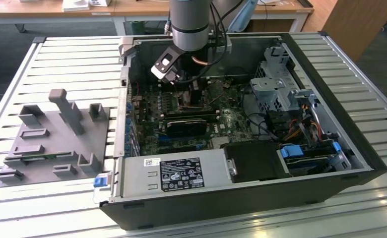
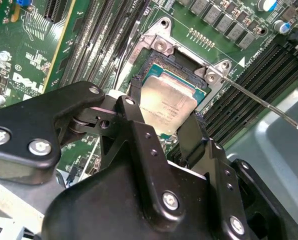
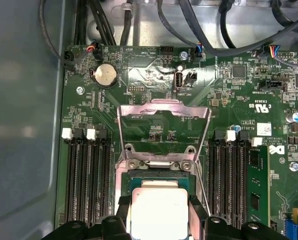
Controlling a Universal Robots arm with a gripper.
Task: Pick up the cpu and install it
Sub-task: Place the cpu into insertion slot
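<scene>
The claw (image 2: 161, 122) holds the cpu (image 2: 168, 102) at its socket (image 2: 175, 64).
In the exterior view the arm (image 1: 192, 20) reaches down into the open computer case (image 1: 342, 99) on the slatted surface (image 1: 68, 64). In the second wrist view the claw's two fingers (image 2: 130, 111) are closed on the cpu's sides; I can't tell if it sits flat. In the first wrist view the metal flap (image 3: 164, 105) stands up behind it. If the cpu goes in crooked, I think tiny pins could bend.

Cpu (image 3: 158, 212) cut off at first wrist view's edge; seating indiscernible.
</scene>
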